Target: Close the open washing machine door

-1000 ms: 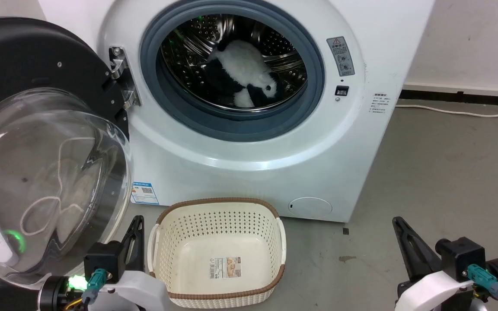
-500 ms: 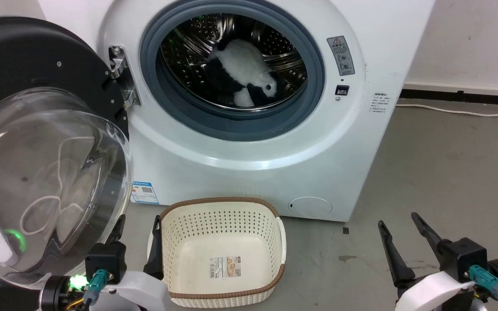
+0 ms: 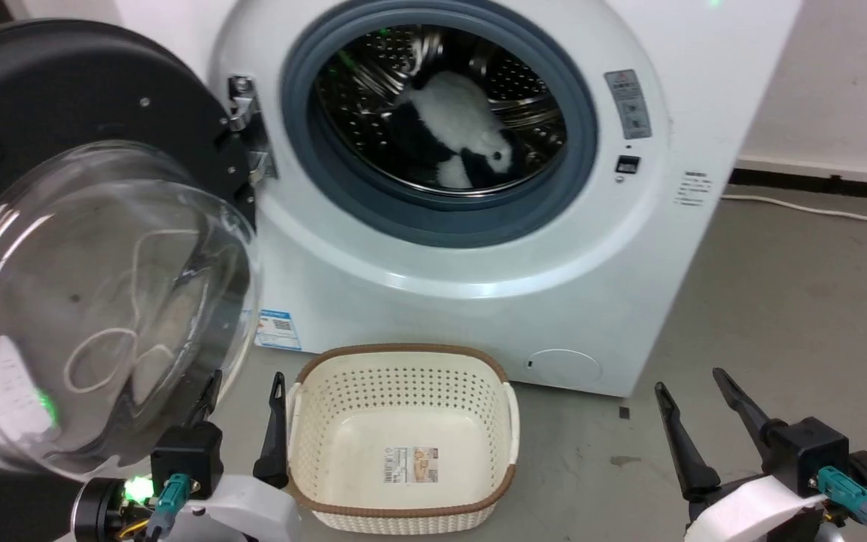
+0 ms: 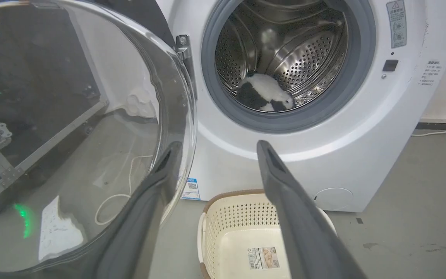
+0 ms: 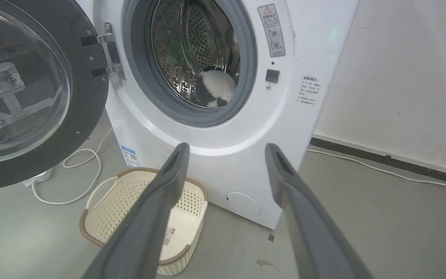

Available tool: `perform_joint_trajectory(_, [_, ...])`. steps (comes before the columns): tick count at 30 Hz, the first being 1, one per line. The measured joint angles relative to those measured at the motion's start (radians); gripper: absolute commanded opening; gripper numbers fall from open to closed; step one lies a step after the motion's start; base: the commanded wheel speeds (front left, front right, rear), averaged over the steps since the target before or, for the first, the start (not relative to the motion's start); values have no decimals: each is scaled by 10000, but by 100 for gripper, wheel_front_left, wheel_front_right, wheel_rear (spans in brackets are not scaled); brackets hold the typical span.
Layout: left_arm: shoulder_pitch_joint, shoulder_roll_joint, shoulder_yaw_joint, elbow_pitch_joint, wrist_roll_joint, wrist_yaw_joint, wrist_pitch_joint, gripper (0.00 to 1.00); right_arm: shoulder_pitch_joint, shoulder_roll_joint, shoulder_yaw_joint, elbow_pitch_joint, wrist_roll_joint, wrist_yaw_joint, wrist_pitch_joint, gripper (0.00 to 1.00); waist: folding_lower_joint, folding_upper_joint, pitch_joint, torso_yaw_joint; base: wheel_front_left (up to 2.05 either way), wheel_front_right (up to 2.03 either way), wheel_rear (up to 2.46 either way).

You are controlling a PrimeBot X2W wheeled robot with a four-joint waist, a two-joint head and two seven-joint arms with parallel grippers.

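The white washing machine (image 3: pixel 471 309) (image 4: pixel 285 155) (image 5: pixel 215 170) stands ahead with its steel drum exposed and a black-and-white plush toy (image 3: pixel 456 135) inside. The washing machine door (image 3: pixel 65 98) (image 4: pixel 72 116) (image 5: pixel 87 108) hangs swung wide open on its left hinge, its clear glass bowl bulging toward me. My left gripper (image 3: pixel 245 384) (image 4: pixel 215 145) is open at the lower left, just below the door's glass bowl and beside the basket. My right gripper (image 3: pixel 693 384) (image 5: pixel 225 147) is open at the lower right, over bare floor, with nothing between its fingers.
A cream perforated basket (image 3: pixel 403 369) (image 4: pixel 215 228) (image 5: pixel 103 217) with a brown rim sits on the grey floor in front of the washer. A white cable (image 3: pixel 817 209) (image 5: pixel 381 168) runs along the wall at right; another cable (image 5: pixel 72 197) loops on the floor under the door.
Both grippers went from shut to open. The head camera has shifted, so the whole scene sits further right in the picture.
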Motion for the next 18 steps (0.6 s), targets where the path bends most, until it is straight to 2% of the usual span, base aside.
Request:
perform_joint_trajectory(11, [7, 73, -33, -61, -2, -48, -222, 100, 10, 0, 295, 84, 121, 0, -221, 100, -1, 0, -84, 779, 0, 0, 0])
perform_joint_trajectory(18, [112, 77, 38, -276, -4, 90, -380, 100, -59, 0, 619, 316, 134, 0, -355, 100, 0, 0, -14, 1136, 0, 0, 0])
